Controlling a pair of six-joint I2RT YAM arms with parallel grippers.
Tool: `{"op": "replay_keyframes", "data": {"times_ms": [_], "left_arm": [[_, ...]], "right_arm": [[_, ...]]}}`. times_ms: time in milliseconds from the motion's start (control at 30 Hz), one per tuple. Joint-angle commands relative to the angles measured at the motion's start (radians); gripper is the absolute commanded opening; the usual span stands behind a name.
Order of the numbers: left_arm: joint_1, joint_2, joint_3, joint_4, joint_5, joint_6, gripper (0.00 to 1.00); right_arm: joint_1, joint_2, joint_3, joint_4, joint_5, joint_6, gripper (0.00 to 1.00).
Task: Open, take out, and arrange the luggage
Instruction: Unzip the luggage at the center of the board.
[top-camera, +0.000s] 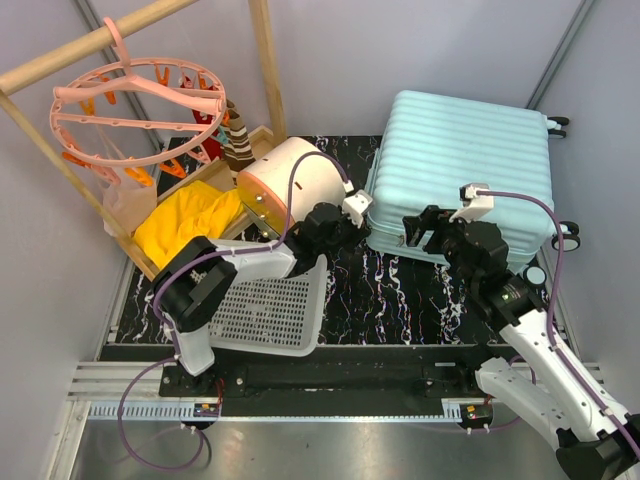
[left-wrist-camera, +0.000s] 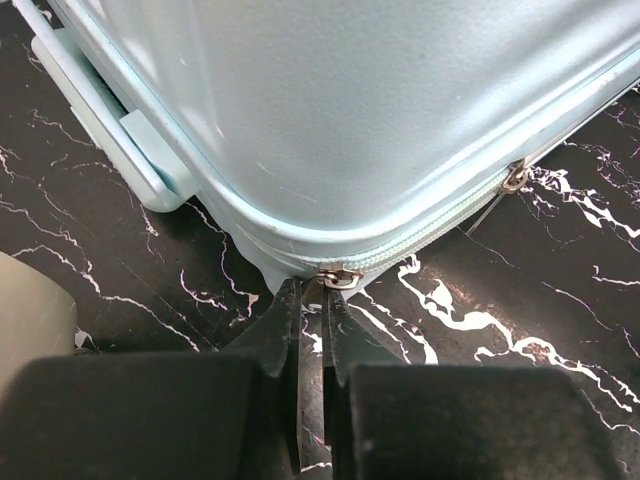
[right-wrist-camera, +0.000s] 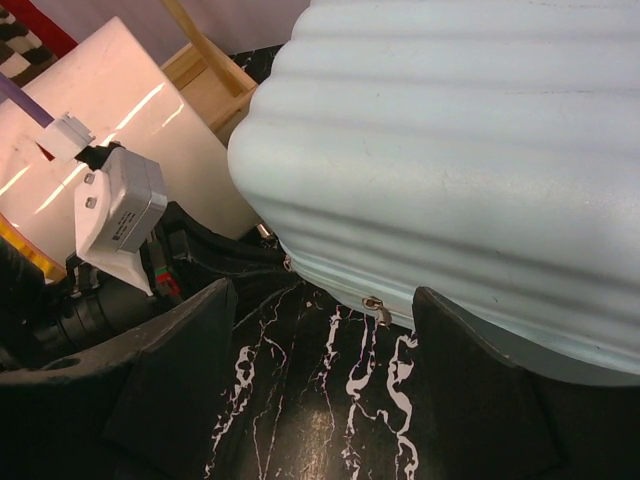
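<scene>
- Mint-blue luggage (top-camera: 460, 170) lies flat on the mat (left-wrist-camera: 500, 330), with its zip (left-wrist-camera: 440, 235) closed as far as I can see. Drawer box (top-camera: 290, 180) and basket (top-camera: 270, 315) sit off its left side.
- Left gripper (left-wrist-camera: 312, 292) is at the luggage's near-left corner, fingers clenched together, tips right against the zip pull (left-wrist-camera: 340, 276). I cannot tell whether the tab is truly between the pads or only nudged by them.
- Right gripper (right-wrist-camera: 325, 290) hovers off the luggage's near edge, jaws spread wide, holding nothing. A second pull (right-wrist-camera: 372, 303) hangs on that edge, just ahead of it.
- Step in hand, as I read it: unzip, starting from the corner.
- How I'd run it: tug lightly first. If the pull slides with me, the pinch is good. If the fingers slip off, I'd reopen, go in lower and re-pinch on the tab.
- Drag along the zip line, not away from the shell. The corner is curved, so I'd swing the wrist round with it and keep the tab in line with the teeth.
- Go slow round the corner; I judge that is where a slider is likeliest to jam.
- The luggage may skid on the mat under the pull. I'd bring the right gripper down onto the shell near its edge to pin it, clear of the second pull.
- Risk: yanking upward could tilt the luggage or tear the tab from the pads.
</scene>
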Motion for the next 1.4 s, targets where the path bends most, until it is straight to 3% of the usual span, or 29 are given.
{"op": "replay_keyframes", "data": {"times_ms": [0,167,567,833,1000,1100,1167,1200,1267,1300,1367], "left_arm": [[-0.006,-0.027,-0.035,0.218,0.003,0.001,0.0],[0.029,-0.069,-0.075,0.242,-0.061,-0.104,0.0],[0.074,-0.044,0.011,0.115,-0.182,-0.193,0.0],[0.078,-0.054,0.015,0.083,-0.259,-0.191,0.0],[0.078,-0.037,0.046,0.08,-0.235,-0.188,0.0],[0.075,-0.04,0.029,0.121,-0.192,-0.172,0.0],[0.069,-0.055,0.014,0.136,-0.184,-0.161,0.0],[0.068,-0.058,0.0,0.142,-0.187,-0.158,0.0],[0.065,-0.067,-0.012,0.156,-0.181,-0.155,0.0],[0.061,-0.069,-0.024,0.172,-0.17,-0.155,0.0],[0.054,-0.072,-0.026,0.176,-0.164,-0.155,0.0]], "right_arm": [[-0.004,-0.016,-0.005,0.005,0.022,0.004,0.81],[-0.004,-0.02,-0.008,-0.003,0.025,0.007,0.81],[-0.004,0.001,-0.003,-0.01,0.056,-0.001,0.81],[-0.004,-0.019,0.052,-0.078,0.146,-0.06,0.82],[-0.004,-0.002,0.086,-0.086,0.137,-0.071,0.82],[-0.004,-0.004,0.129,-0.13,0.256,-0.114,0.82],[-0.007,-0.001,0.175,-0.196,0.431,-0.131,0.87],[-0.018,0.004,0.189,-0.213,0.463,-0.136,0.97],[-0.059,0.027,0.218,-0.251,0.45,-0.127,0.99],[-0.137,0.039,0.224,-0.254,0.415,-0.111,1.0],[-0.247,0.094,0.247,-0.274,0.265,-0.085,1.0]]}}
